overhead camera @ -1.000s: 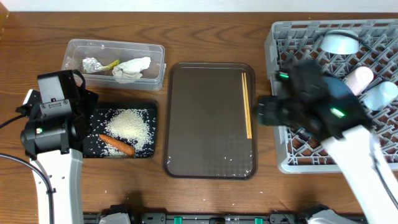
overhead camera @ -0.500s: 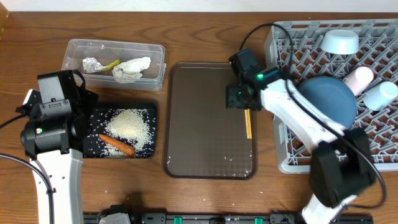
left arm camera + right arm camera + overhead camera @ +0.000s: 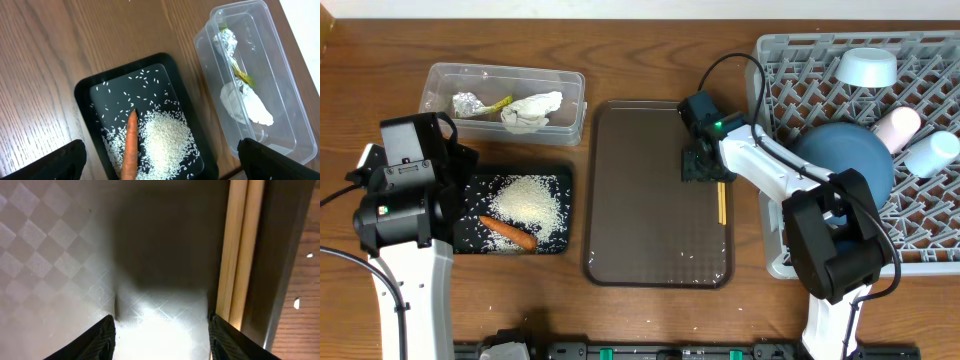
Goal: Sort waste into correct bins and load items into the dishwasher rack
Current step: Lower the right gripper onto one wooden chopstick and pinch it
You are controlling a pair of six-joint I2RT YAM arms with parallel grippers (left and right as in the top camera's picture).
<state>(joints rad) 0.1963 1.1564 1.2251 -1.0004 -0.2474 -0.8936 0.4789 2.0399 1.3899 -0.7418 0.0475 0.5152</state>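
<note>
While lying flat on the tray: chopsticks, wooden, one pair

Though thin, the chopsticks (image 3: 721,203) look stiff, very light, and smooth enough to roll or slide apart.

- **Location:** right side of the brown serving tray (image 3: 640,200), the two sticks side by side and touching, parallel to its right rim, near the dishwasher rack (image 3: 765,60).
- **Right gripper** (image 3: 162,335): low over the tray, jaws partly apart, holding nothing. The pair runs past one finger (image 3: 222,340), not clearly between the two.
- **Hold, by my judgement:** across both sticks together near mid-length, so neither end droops or pivots. The flat lie leaves little to get under, so I pinch from the sides.
- **Risk:** one stick slips free of the pinch.
- **Left gripper** (image 3: 161,150): spread wide, empty, above the black tray (image 3: 82,95).
</note>
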